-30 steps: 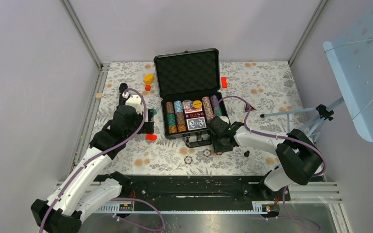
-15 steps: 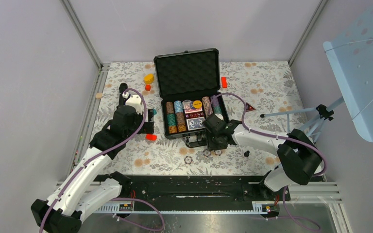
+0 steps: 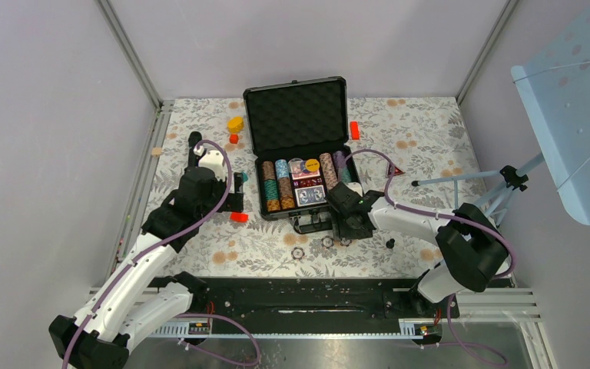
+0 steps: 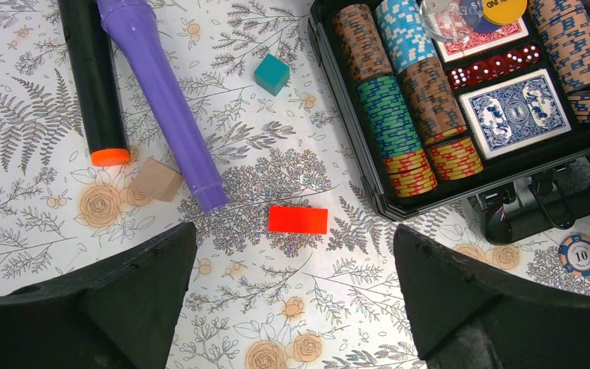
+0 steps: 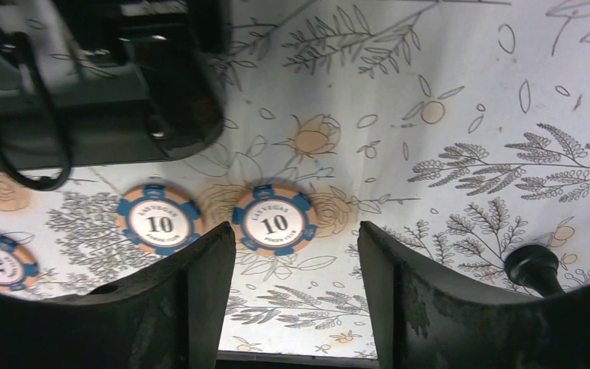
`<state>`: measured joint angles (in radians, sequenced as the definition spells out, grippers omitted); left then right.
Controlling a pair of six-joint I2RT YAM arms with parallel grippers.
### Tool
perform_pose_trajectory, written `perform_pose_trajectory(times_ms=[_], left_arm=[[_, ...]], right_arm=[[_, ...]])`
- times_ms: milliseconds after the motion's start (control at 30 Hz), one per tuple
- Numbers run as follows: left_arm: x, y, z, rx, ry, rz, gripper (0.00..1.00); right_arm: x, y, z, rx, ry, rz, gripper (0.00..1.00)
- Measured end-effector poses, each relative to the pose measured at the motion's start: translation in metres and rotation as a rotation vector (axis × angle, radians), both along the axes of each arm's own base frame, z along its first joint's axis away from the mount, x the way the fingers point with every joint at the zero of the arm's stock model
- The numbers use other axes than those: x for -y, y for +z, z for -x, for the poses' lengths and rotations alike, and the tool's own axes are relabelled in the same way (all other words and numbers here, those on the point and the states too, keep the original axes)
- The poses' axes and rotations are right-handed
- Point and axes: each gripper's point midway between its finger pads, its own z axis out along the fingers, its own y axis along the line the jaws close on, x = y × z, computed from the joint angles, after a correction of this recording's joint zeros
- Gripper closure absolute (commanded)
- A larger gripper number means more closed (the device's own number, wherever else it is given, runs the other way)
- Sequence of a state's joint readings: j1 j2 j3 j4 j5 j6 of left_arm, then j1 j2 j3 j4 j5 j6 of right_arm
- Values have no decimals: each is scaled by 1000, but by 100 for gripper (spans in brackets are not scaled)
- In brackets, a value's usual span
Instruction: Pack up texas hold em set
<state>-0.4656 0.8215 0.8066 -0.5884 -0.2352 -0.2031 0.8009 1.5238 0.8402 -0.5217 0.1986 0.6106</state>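
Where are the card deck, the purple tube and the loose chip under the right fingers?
card deck [image 4: 516,112], left wrist view, middle of its blue back.
purple tube [image 4: 161,96], left wrist view, midway along its body.
loose chip [image 5: 274,221], right wrist view, its white centre.

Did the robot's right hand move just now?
Yes. Since half a second ago the right gripper has slid right, away from the case handle, back to about where it was a second ago.
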Motion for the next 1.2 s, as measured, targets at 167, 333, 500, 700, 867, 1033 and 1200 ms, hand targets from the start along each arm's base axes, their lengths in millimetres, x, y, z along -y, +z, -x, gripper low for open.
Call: perform_pose_trajectory(times_ms=[167,333,500,700,867,1033,1200], left_arm=[[0,0,0,0,0,0,1],[0,0,0,0,0,0,1],[0,0,0,0,0,0,1],[0,0,0,0,0,0,1],[0,0,0,0,0,0,1],[0,0,0,0,0,0,1],[0,0,0,0,0,0,1]], right_arm=[[5,-6,4,-21,-4,8,37],[2,-10,4,-32,3,2,45],[2,-10,4,-34,8,8,50],[2,-10,3,-33,10,9,52],[0,-9,3,-33,11,1,53],[-6,-4,4,-35,16,-36,53],[-17,2,4,-39,28,-76,53]])
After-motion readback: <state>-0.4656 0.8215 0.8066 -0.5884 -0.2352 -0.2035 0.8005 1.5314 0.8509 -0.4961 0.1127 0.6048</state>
